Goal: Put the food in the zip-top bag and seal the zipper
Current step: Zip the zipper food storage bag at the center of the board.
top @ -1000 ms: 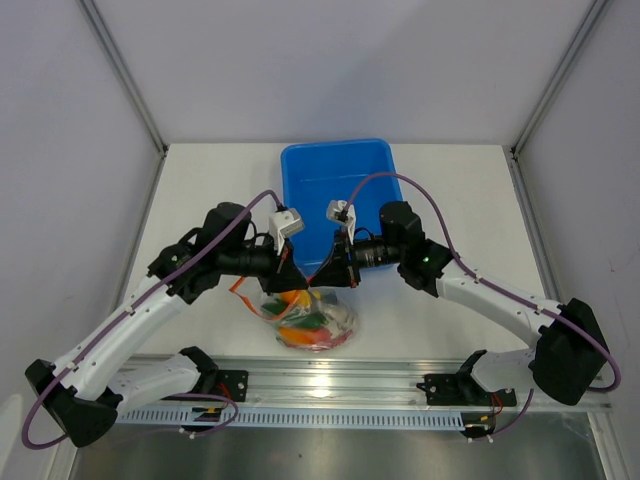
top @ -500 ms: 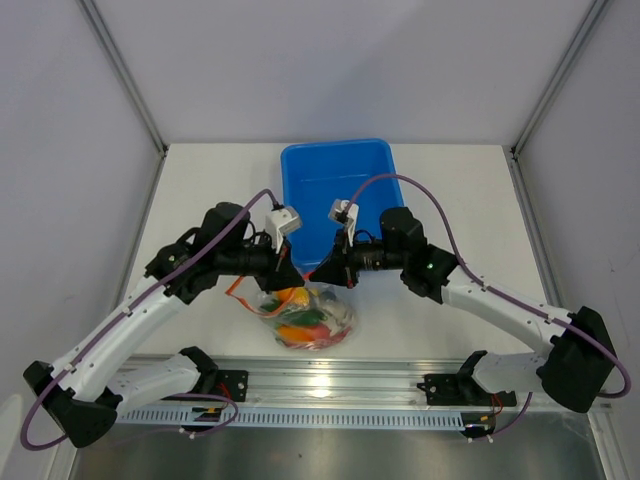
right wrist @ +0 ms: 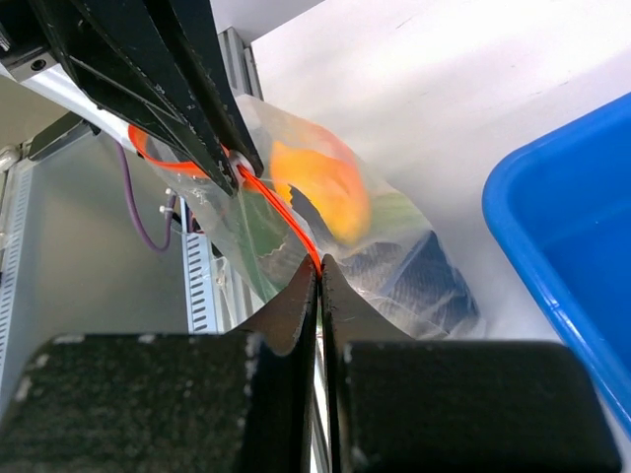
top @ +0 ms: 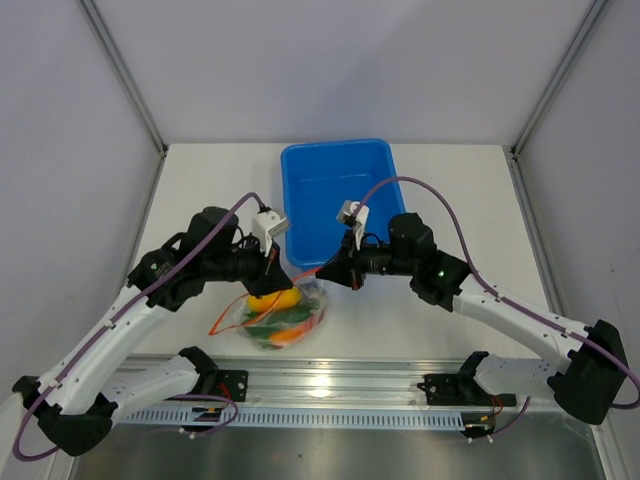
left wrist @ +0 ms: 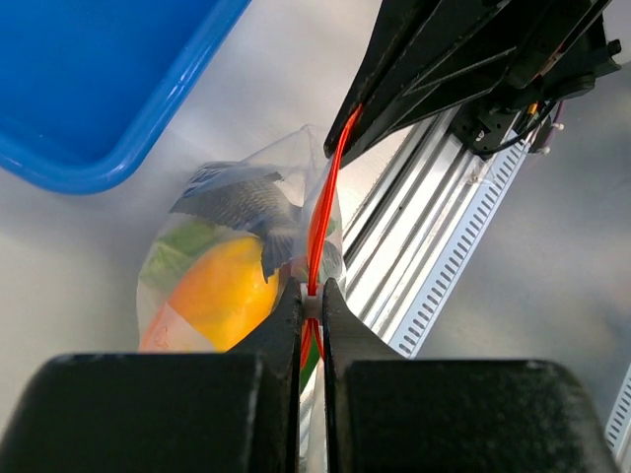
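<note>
Left side: my left gripper has its fingers pressed together on the zipper, with the red-orange strip coming up from between the tips.
Right side: my right gripper is likewise pinched closed on that strip, further along the mouth, facing the left one.
Strip condition: the zipper runs taut in a nearly straight line from one gripper to the other (whether its two tracks are pressed together along the whole span, I cannot tell).
Bag position: the zip-top bag hangs below the strip, between my two arms, with its bulk low over the table near the front rail.
Bag condition: clear and crinkled, bulging with its load.
Contents: the food is inside the bag.
Contents, upper: the orange-yellow pepper sits high in the bag, just under my left gripper.
Contents, side: the grey fish lies against the clear wall, touching the pepper.
Contents, lower: green pieces and a red-orange one lie beneath them; I cannot tell them apart further.
Surroundings: the blue tub stands just behind the bag, on the far side of my grippers, and is not touching it.
</note>
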Controlling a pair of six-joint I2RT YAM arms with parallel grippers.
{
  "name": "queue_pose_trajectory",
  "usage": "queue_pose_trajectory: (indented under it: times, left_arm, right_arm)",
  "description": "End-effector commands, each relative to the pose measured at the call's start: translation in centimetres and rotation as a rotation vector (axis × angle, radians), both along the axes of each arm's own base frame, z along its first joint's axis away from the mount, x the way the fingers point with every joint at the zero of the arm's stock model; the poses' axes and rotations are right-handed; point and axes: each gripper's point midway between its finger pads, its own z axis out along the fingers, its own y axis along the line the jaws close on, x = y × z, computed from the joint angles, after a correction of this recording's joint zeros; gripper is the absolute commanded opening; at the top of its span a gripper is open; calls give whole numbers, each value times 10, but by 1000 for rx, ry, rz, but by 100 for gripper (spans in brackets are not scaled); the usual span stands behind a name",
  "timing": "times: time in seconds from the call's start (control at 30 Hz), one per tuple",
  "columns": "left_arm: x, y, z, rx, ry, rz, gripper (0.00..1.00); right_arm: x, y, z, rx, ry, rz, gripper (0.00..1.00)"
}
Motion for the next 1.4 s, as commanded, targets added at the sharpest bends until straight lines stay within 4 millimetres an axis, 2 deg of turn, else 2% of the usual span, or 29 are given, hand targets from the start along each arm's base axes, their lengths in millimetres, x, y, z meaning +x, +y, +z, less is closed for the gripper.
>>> queue_pose_trajectory:
  times: [0.0, 0.03, 0.17, 0.3, 0.37, 0.4, 0.47, 0.53, 0.57, 0.83, 0.93, 1.13, 1.37]
  left_arm:
    - [-8, 5, 16, -22, -5, 8, 2]
    - [-8, 5, 15, -20, -5, 7, 2]
    - [-9, 6, 11, -15, -1, 0, 2]
    - [-16, 0, 14, -45, 5, -54, 1]
    - [-19, -3, 14, -60, 8, -75, 1]
    - [-19, -5, 17, -73, 2, -83, 0]
    - [-23, -7, 19, -92, 4, -105, 1]
    - [-24, -9, 20, -108, 8, -118, 0]
    - [-25, -10, 19, -110, 8, -118, 1]
    - [-29, -14, 22, -146, 16, -145, 1]
    - [-29, -15, 21, -146, 21, -148, 1]
    - [-29, -16, 21, -142, 26, -151, 2]
    - [-27, -18, 20, -142, 25, -156, 3]
  right_arm:
    - [12, -12, 6, -3, -59, -75, 0]
    - [10, -16, -1, -28, -38, -79, 0]
    - [5, -21, 1, -28, -42, -68, 0]
    - [-16, -22, 8, -16, -54, 37, 1]
    - [-20, -24, 11, -28, -75, 65, 15]
    - [-23, -24, 12, -33, -84, 84, 31]
    - [-24, -23, 12, -64, -96, 120, 41]
    - [-23, -20, 5, -100, -82, 150, 44]
    - [-22, -17, 12, -93, -102, 165, 47]
    - [-15, 6, 8, -92, -90, 262, 52]
    - [-18, 15, 9, -78, -65, 328, 51]
    - [-31, 24, 12, -49, -21, 427, 48]
    - [-44, 28, 9, -64, 17, 521, 38]
